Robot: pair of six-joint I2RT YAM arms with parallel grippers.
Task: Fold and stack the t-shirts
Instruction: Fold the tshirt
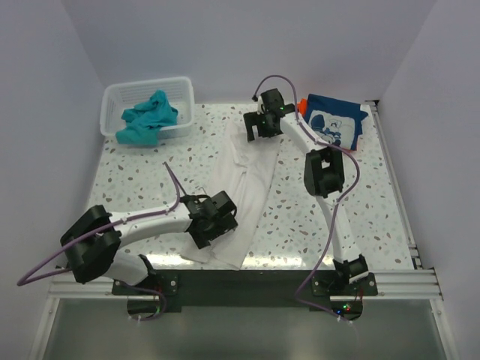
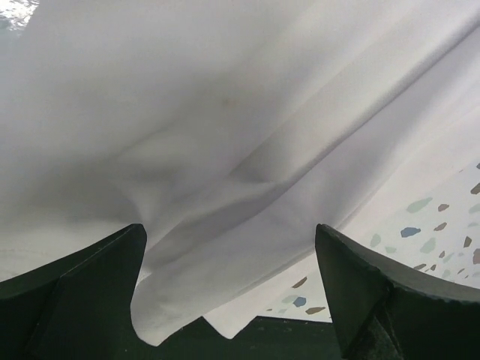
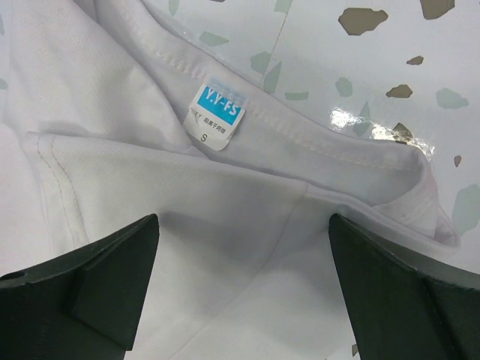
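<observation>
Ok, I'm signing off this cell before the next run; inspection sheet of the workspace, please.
Surface: speckled terrazzo table.
Job's things: long white cloth t-shirt folded lengthwise mid-table; crumpled teal shirt in white plastic mesh basket, far left; navy printed shirt, orange shirt showing at its edge, far right.
Clutter: the basket only.
Grippers: left gripper open at white shirt's near end; right gripper open over its collar.
Cables: purple cables along both arms.
Surroundings: plain white walls.

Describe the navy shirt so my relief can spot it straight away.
Go to the far right corner of the table. The navy shirt lies there flat, just right of the right gripper. Its white cartoon print sets it apart from the plain white shirt mid-table and the teal shirt in the basket.
</observation>
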